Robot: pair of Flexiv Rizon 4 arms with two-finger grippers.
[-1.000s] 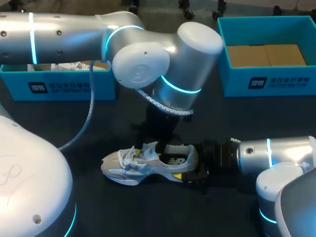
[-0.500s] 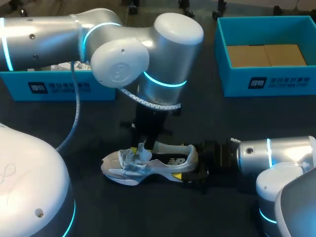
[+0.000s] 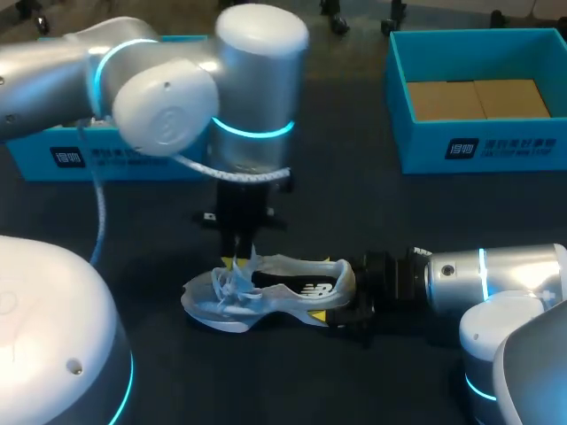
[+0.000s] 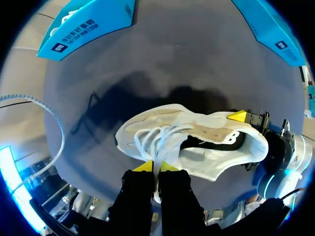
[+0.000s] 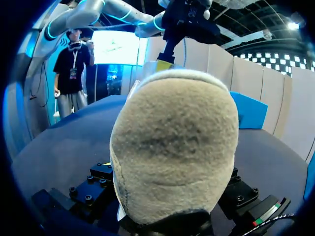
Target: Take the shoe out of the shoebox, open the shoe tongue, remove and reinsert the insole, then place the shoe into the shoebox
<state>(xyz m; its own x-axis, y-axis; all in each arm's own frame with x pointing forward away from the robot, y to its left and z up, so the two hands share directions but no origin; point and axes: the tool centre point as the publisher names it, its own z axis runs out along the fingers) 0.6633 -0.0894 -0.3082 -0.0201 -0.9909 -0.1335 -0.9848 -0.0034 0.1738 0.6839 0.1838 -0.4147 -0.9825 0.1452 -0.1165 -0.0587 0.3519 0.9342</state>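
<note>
Left hand (image 4: 156, 166) has swung toward frame left, pinched shut on the tongue (image 3: 256, 266). Right hand (image 3: 341, 297) clamps the shoe (image 3: 283, 297) at its heel. Shoe unboxed; insole work and reboxing judged outstanding.

Shoe (image 3: 266, 297) is soft white cloth up top with a smoother, rubbery-looking sole. From the right wrist view its heel (image 5: 174, 147) is a fuzzy, suede-like beige with a proper rough nap. The laces (image 4: 155, 137) look like soft woven cord. The desk (image 3: 372, 212) is a dark matt surface, basically no shine. The left shoebox (image 3: 133, 168) and right shoebox (image 3: 425, 150) are smooth blue cardboard, and the right one has plain brown cardboard (image 3: 474, 97) inside. The left arm (image 3: 168, 115) and right arm (image 3: 505, 279) have glossy silver shells. The left tool (image 4: 155, 167) is matt black with yellow, plastic-looking tips.
</note>
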